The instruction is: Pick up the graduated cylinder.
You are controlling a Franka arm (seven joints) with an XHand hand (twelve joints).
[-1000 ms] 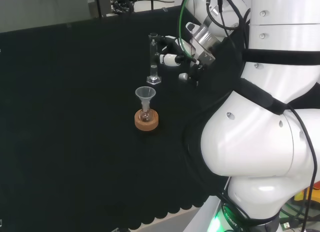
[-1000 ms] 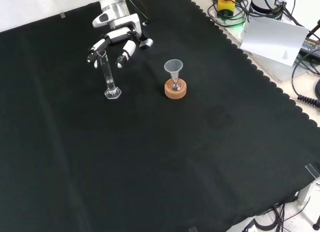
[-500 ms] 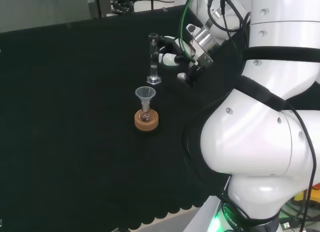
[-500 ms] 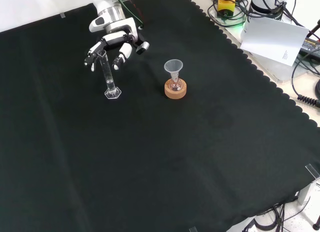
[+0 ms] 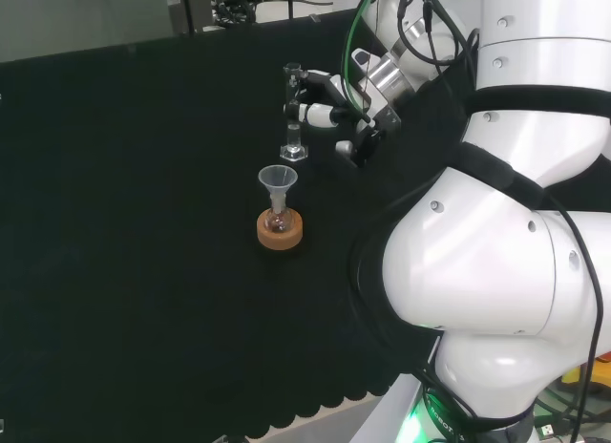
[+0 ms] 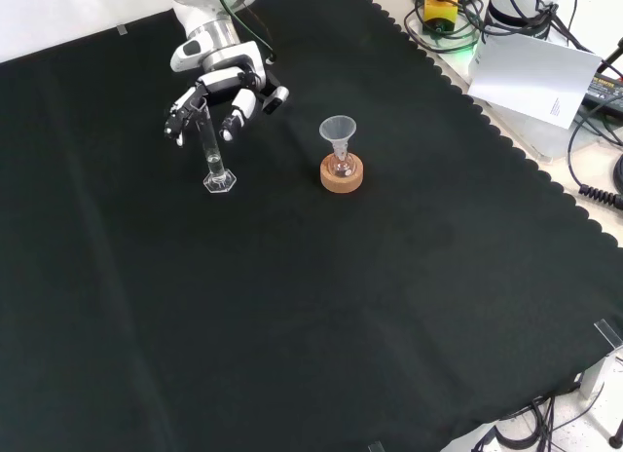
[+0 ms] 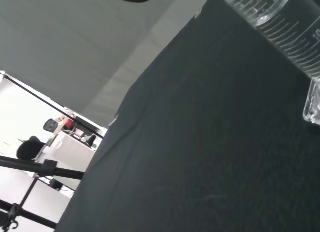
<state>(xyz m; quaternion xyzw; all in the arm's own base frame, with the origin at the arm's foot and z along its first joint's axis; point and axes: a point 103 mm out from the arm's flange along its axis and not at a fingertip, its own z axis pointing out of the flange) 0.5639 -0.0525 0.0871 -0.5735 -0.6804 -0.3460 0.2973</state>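
The graduated cylinder, a thin clear tube on a hexagonal foot, stands upright on the black cloth. In the front view the cylinder is left of the funnel. My hand is at its upper part, with relaxed fingers spread on both sides of the tube and nothing plainly gripped. From the head camera the hand reaches in from the right, its fingertips about level with the tube's middle. Close up in the wrist view, the cylinder and its printed scale show beside the palm.
A clear funnel sits in a small flask on a cork ring, nearer than the cylinder in the head view. In the front view the cork ring lies to the cylinder's right. White paper and cables lie beyond the cloth's scalloped edge.
The hand has barely moved, and its fingers still flank the tube's upper part. The cylinder and the funnel have not moved.
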